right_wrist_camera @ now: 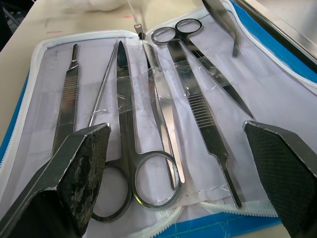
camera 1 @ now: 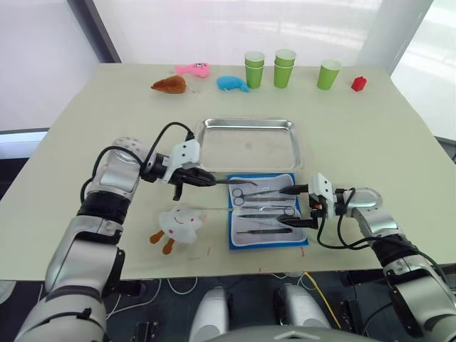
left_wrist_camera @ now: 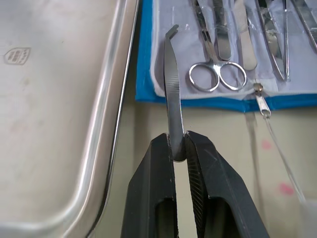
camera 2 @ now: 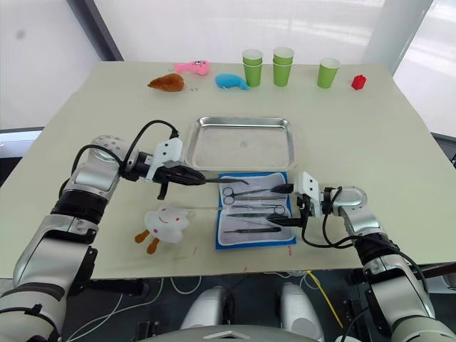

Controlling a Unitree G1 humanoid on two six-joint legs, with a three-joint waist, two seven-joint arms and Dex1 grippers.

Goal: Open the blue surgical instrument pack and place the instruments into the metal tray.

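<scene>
The left hand [left_wrist_camera: 179, 148] is clamped on one curved forceps [left_wrist_camera: 171, 89], held between the metal tray [camera 1: 214, 146] and the open blue pack [camera 1: 235, 241]. Right hand [right_wrist_camera: 173, 148], fingers apart, hovers over six instruments [right_wrist_camera: 148, 124] that the wrist view separates.

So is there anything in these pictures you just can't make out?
- The stamped mark on the metal tray, left wrist view: too small to read.
- Ring-handled scissors, right wrist view: one ring partly hidden behind the right hand's finger.
- The red object at the table's far edge: too small to identify.
</scene>
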